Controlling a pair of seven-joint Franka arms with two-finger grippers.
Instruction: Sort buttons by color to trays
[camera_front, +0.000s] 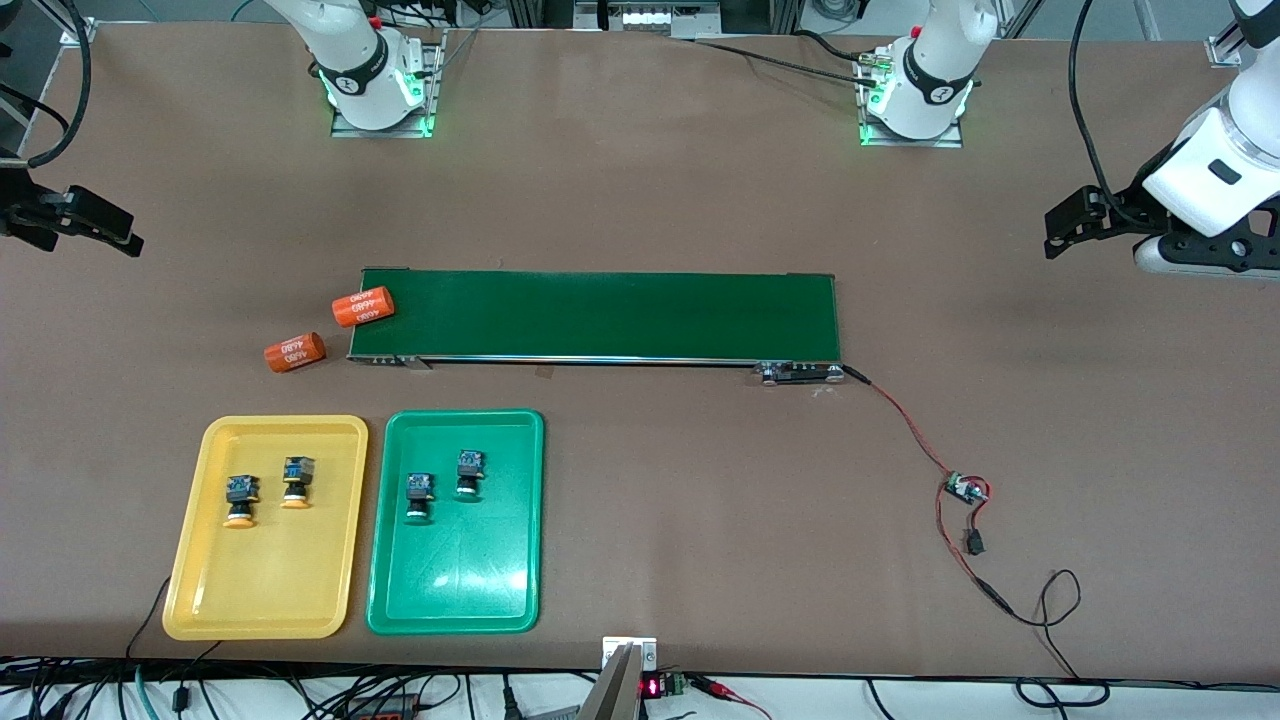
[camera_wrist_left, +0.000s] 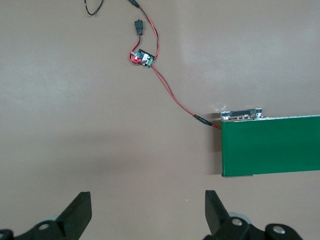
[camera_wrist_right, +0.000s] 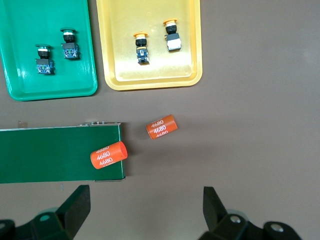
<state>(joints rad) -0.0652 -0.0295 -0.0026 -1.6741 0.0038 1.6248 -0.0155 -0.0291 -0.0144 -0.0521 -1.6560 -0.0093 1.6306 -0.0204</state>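
Two trays lie nearest the camera, the yellow tray (camera_front: 190, 560) holding both orange-capped buttons (camera_front: 240, 502) and the green tray (camera_front: 520, 520) both green-capped buttons (camera_front: 419, 497), so the sorting looks complete. Both arms wait off the work: the right gripper (camera_wrist_right: 145, 205), jaws apart and empty, hangs over the orange cylinders (camera_wrist_right: 109, 155) at the conveyor belt (camera_front: 600, 315) end, trays well ahead of it. At the belt's other end the left gripper (camera_wrist_left: 147, 210) hangs equally wide over bare worktop (camera_front: 700, 150).

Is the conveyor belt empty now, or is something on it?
Not empty: one orange cylinder lies on its side at the conveyor belt's right-arm end. No buttons on it.
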